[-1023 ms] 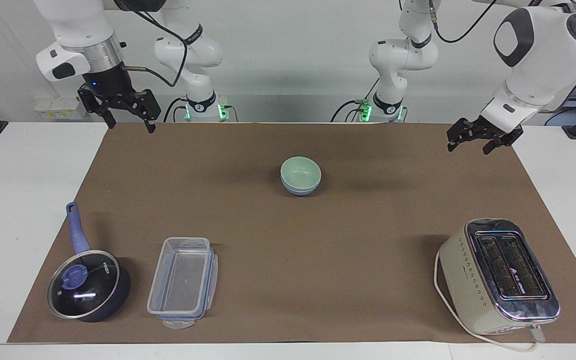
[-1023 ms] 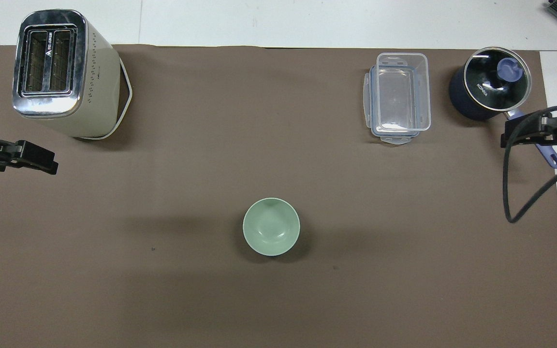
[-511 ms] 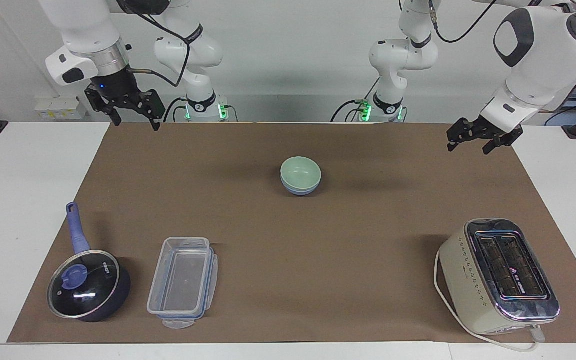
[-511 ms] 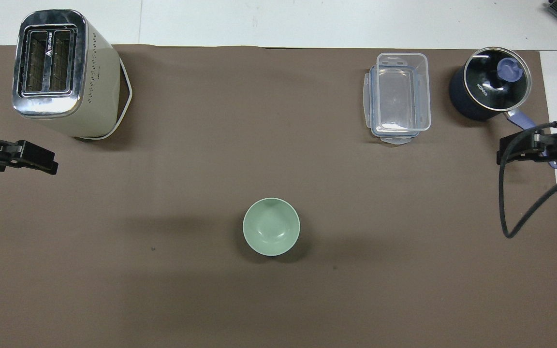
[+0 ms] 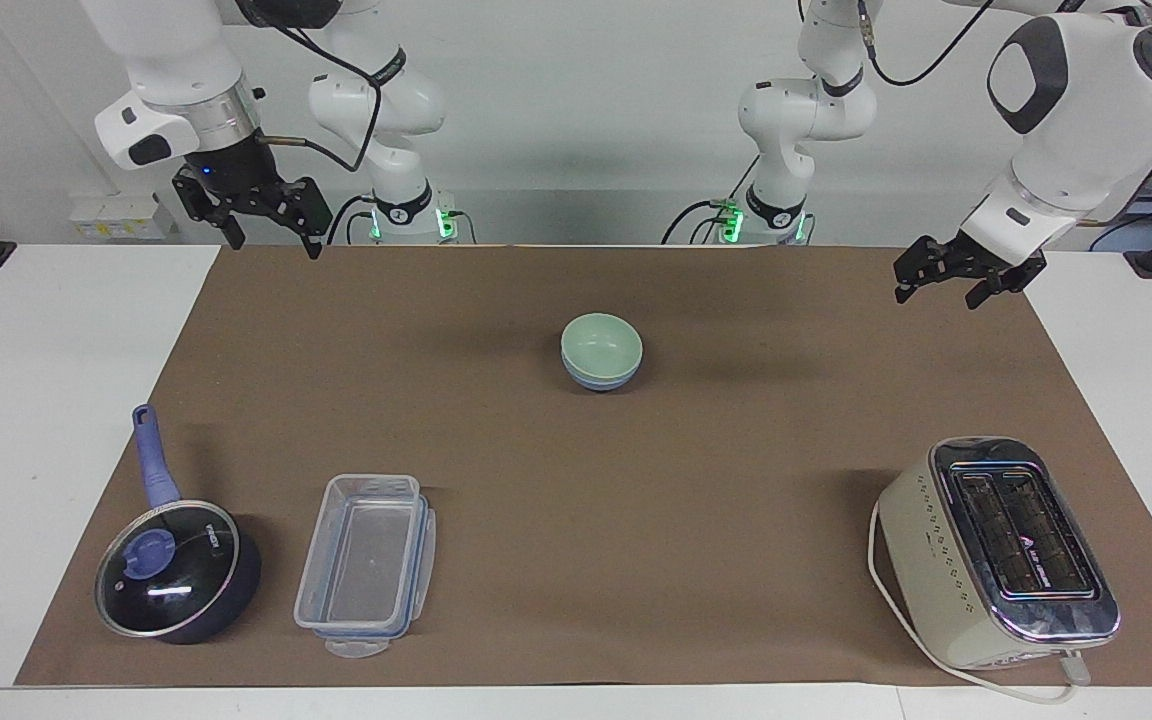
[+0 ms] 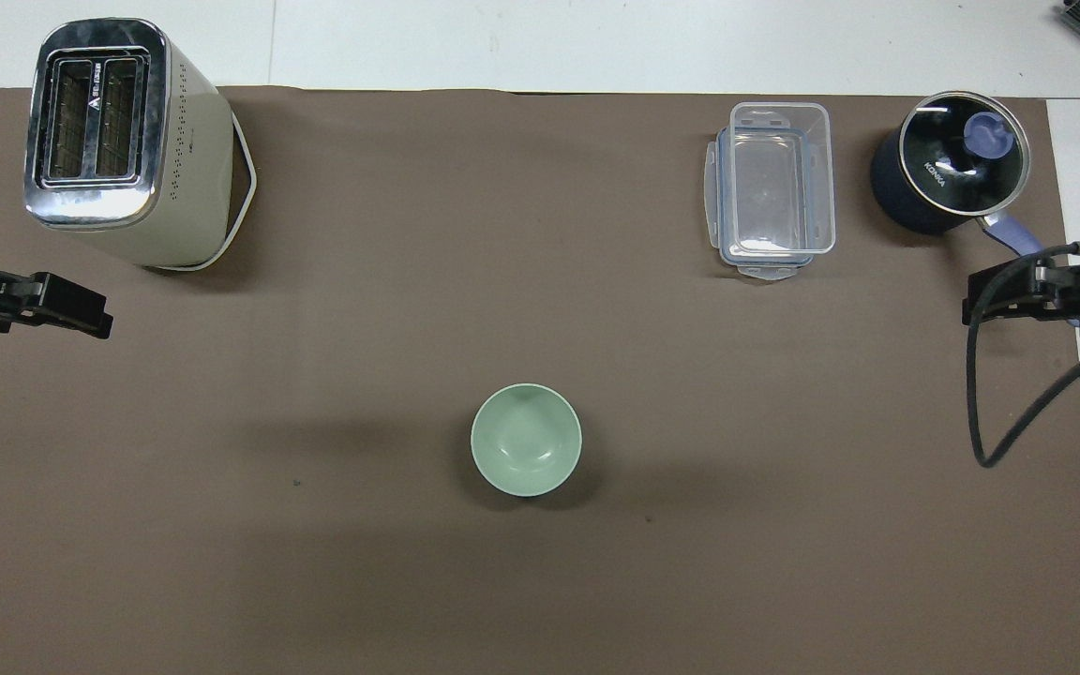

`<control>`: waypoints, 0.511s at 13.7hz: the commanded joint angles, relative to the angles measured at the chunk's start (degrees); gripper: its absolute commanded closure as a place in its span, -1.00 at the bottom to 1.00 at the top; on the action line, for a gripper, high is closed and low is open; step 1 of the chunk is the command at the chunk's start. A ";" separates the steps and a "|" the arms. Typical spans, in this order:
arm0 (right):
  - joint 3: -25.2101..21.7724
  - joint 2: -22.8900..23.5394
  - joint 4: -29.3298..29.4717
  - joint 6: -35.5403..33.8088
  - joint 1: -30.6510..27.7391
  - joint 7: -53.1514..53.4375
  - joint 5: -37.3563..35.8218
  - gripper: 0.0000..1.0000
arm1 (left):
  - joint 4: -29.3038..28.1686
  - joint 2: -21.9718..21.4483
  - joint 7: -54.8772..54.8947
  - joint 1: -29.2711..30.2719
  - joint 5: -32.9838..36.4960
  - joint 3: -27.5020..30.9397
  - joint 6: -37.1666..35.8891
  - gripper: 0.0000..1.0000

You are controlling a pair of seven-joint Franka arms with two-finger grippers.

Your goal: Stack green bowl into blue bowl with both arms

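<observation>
The green bowl point(image 5: 601, 338) sits nested inside the blue bowl point(image 5: 597, 381) in the middle of the brown mat. Only the lower rim of the blue bowl shows beneath it. In the overhead view just the green bowl point(image 6: 526, 439) is visible and the blue one is hidden under it. My right gripper point(image 5: 273, 243) hangs open and empty over the mat's edge at the right arm's end, well away from the bowls; it also shows at the overhead view's edge point(image 6: 1037, 295). My left gripper point(image 5: 939, 293) is held open and empty over the mat's edge at the left arm's end point(image 6: 52, 314).
A cream toaster point(image 5: 996, 550) stands farther from the robots at the left arm's end. A clear plastic container point(image 5: 366, 565) and a lidded dark blue saucepan point(image 5: 176, 570) lie farther from the robots at the right arm's end. The brown mat point(image 5: 736, 480) covers the table.
The right gripper has drawn back toward its base. The left arm and the stacked bowls have not moved.
</observation>
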 commanded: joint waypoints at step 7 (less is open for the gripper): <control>0.39 -1.44 -1.84 0.78 -0.81 -0.83 1.28 -1.00 | 0.90 0.29 0.67 0.89 0.90 -0.55 -1.09 -1.00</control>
